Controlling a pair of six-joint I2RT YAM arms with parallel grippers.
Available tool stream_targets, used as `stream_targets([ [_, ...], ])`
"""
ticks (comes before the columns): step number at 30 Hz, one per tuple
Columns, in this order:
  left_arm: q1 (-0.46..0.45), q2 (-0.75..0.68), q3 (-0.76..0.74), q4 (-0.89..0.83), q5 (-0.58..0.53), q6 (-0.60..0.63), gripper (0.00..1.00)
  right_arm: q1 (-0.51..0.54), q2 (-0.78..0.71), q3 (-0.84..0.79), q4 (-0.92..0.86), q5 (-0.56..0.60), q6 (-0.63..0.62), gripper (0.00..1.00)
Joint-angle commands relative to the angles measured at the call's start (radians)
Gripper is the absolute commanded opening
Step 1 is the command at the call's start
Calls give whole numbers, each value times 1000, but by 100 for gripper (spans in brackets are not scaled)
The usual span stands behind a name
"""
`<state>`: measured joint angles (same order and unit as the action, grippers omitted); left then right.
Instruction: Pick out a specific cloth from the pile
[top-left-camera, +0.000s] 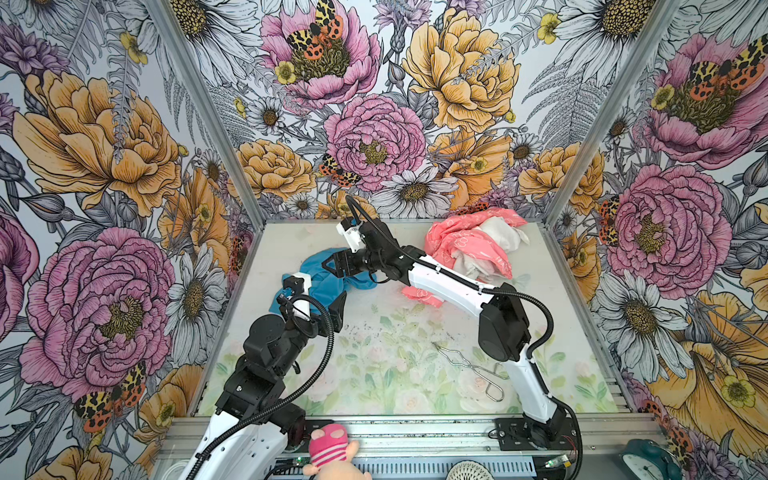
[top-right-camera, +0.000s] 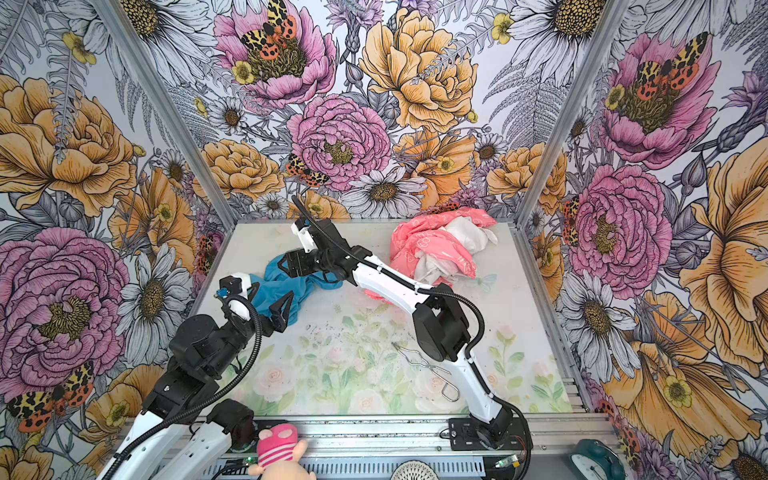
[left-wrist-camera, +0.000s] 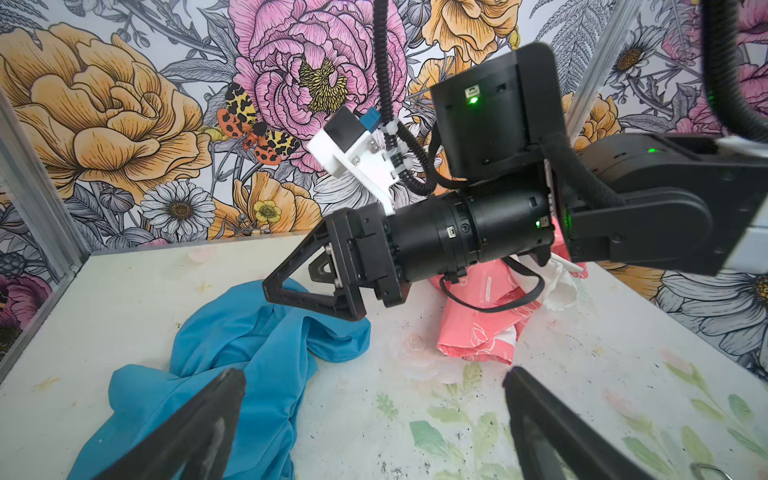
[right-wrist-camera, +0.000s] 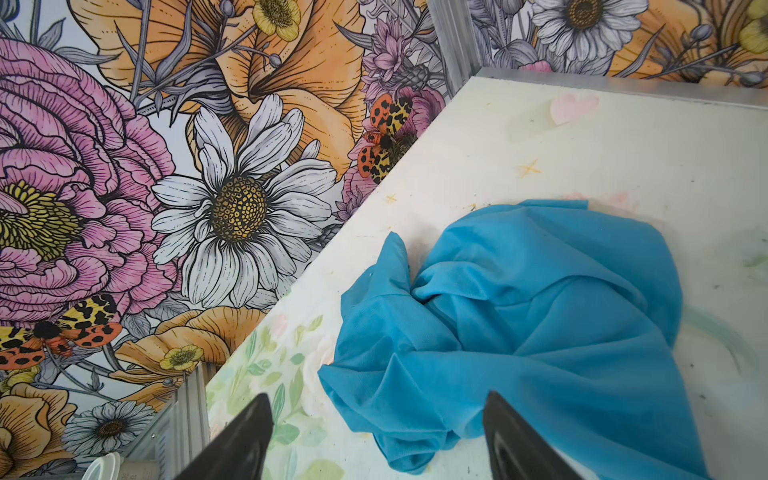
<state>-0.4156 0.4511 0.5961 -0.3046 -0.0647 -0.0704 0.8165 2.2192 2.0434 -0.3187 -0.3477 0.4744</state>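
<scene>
Cloth: the turquoise cloth (top-left-camera: 320, 278) lay crumpled on the table (top-left-camera: 415, 332) toward the left rear, close to the left wall and well apart from the pile.
Pile: the pile (top-left-camera: 465, 245) sat in the right rear corner, coral-pink printed fabric tangled with plain white. No blue showed in it in either top view.
Right pincer: the right gripper (right-wrist-camera: 377, 399) reached across the middle and hung just over the cloth's far end. Its jaws were spread with nothing between them.
Left pincer: the left gripper (left-wrist-camera: 374, 374) stood with jaws wide apart at the cloth's near edge, one finger over blue fabric and gripping nothing.
Done: judging by how things lay, the separation looked complete, since the cloth rested alone on the table and touched no other fabric.
Left: little seemed to remain beyond drawing both arms clear. Whether the cloth had to go somewhere else could not be told.
</scene>
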Motion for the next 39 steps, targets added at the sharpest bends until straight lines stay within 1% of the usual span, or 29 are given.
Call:
stream_targets([
  [1, 9, -4, -6, -7, -40, 11, 99, -13, -119, -30, 12, 64, -68, 82],
  [4, 16, 4, 0, -10, -73, -23, 99, -18, -190, -91, 13, 113, -100, 83],
  [5, 22, 9, 1, -10, -83, -48, 99, -50, -218, -115, 15, 126, -107, 83],
  [9, 49, 35, 8, 3, -96, -149, 99, -100, -329, -226, 33, 151, -120, 84],
  [10, 58, 45, 8, 11, -102, -173, 99, -113, -363, -261, 43, 158, -127, 86],
  [11, 67, 55, 8, 23, -109, -193, 99, -127, -398, -299, 53, 172, -132, 88],
  [13, 81, 75, 3, 51, -136, -225, 99, -153, -466, -370, 74, 198, -149, 89],
  [14, 88, 85, -3, 72, -152, -242, 99, -166, -504, -406, 84, 219, -154, 94],
  [18, 97, 125, -39, 179, -238, -258, 98, -224, -648, -550, 123, 258, -182, 96],
  [19, 97, 138, -49, 207, -271, -256, 98, -240, -688, -588, 132, 271, -191, 99],
  [23, 97, 195, -102, 349, -379, -202, 99, -319, -832, -742, 160, 308, -224, 99],
  [29, 100, 336, -214, 662, -518, -55, 99, -507, -1053, -1026, 237, 346, -223, 100],
  [32, 108, 419, -258, 816, -551, 10, 99, -601, -1141, -1179, 316, 371, -204, 99],
  [35, 131, 493, -278, 901, -560, 63, 99, -705, -1198, -1314, 386, 392, -153, 99],
  [39, 181, 539, -318, 993, -538, 93, 98, -818, -1228, -1460, 483, 406, -116, 100],
])
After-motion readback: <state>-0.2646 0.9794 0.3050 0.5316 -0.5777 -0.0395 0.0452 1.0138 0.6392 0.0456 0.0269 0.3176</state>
